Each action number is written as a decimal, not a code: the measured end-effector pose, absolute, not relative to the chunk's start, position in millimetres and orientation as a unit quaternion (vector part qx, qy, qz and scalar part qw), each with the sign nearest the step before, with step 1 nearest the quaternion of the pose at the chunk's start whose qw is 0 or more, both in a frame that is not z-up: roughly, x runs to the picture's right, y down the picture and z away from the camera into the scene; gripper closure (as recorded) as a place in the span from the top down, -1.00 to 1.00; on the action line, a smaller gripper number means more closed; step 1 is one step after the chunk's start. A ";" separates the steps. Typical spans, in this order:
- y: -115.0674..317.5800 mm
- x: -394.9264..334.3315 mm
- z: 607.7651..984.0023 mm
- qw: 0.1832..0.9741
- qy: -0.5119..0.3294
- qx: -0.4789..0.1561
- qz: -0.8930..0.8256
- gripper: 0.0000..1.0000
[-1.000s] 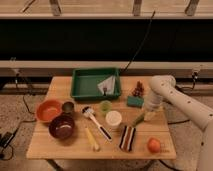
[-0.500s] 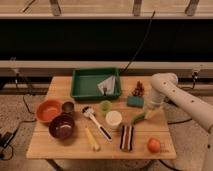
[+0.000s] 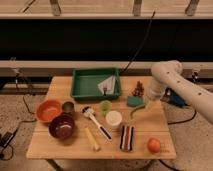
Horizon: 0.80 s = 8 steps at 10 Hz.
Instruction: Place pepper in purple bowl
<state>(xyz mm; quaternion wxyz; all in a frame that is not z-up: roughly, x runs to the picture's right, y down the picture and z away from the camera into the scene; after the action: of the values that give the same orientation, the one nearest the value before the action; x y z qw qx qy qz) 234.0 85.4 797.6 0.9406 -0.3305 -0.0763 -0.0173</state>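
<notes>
The slim green pepper (image 3: 136,110) hangs tilted from the tip of my gripper (image 3: 148,105), well above the right side of the wooden table (image 3: 60,150). The gripper is shut on the pepper's upper end. My white arm (image 3: 167,77) reaches down to it from the right. The dark purple bowl (image 3: 62,126) stands at the front left of the table, far to the left of the gripper, with nothing showing inside it.
An orange bowl (image 3: 48,110) and a small metal can (image 3: 68,107) stand beside the purple bowl. Between the bowl and the gripper are a green cup (image 3: 105,107), a white cup (image 3: 113,118), a white-handled brush (image 3: 96,123) and a yellow stick (image 3: 92,138). A green tray (image 3: 80,92) is behind and a teal sponge (image 3: 134,101) lies by the pepper.
The gripper and the pepper have risen well off the table and the pepper now hangs more upright. Nothing else has moved.
</notes>
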 end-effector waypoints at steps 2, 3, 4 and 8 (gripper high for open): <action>71.9 210.8 789.4 0.944 -0.086 -0.317 -0.032 -0.92; 66.1 191.8 786.3 0.945 -0.096 -0.310 -0.042 -0.92; 60.7 179.3 780.8 0.946 -0.106 -0.304 -0.047 -0.92; 61.1 179.3 781.2 0.946 -0.106 -0.304 -0.048 -0.92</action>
<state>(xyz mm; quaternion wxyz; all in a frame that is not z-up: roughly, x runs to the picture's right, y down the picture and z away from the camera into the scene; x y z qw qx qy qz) 179.3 61.1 781.2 0.9456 -0.3037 -0.1059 -0.0477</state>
